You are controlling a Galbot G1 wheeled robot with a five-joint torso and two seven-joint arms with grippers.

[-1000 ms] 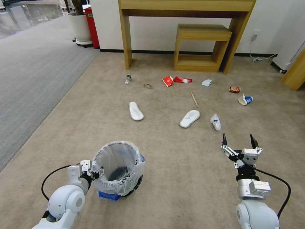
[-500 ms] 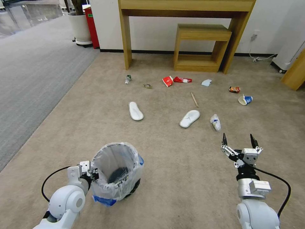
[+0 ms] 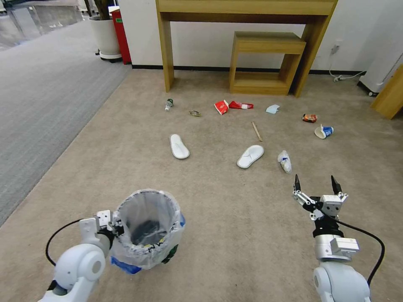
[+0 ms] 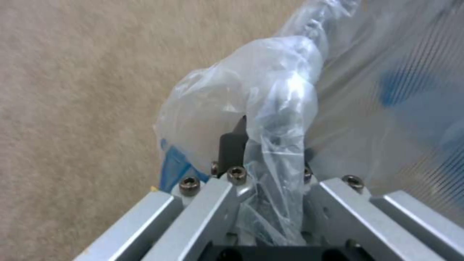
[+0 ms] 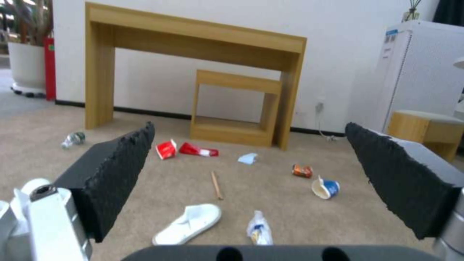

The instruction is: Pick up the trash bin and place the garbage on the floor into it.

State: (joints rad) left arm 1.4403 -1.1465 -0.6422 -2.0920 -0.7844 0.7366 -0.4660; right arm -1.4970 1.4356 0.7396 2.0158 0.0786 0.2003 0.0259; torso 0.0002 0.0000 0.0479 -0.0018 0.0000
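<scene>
Litter is being left scattered across the floor (image 3: 235, 209), while the trash bin (image 3: 145, 228) is being held low on the robot's left, near its base. The left hand (image 3: 110, 224) is being kept pinched on the bin's rim, with one dark finger (image 4: 232, 145) inside a fold of the clear liner bag (image 4: 270, 90) and the bunched plastic running down between the jaws. Blue patches of the liner are being shown at the bin's lower edge. The right hand (image 3: 315, 184) is being held above the carpet on the robot's right, its jaws spread wide and touching nothing. Ahead of it, a crumpled clear wrapper (image 3: 285, 161) and a white slipper (image 3: 250, 156) are being seen nearest, with a second slipper (image 3: 179, 146) farther left. Beyond them a wooden stick (image 3: 257, 131), two red wrappers (image 3: 228, 106), a blue tissue (image 3: 273, 109), an orange can (image 3: 310, 118), a paper cup (image 3: 324, 132) and a small bottle (image 3: 168, 104) are lying near a wooden bench (image 3: 247, 42).
</scene>
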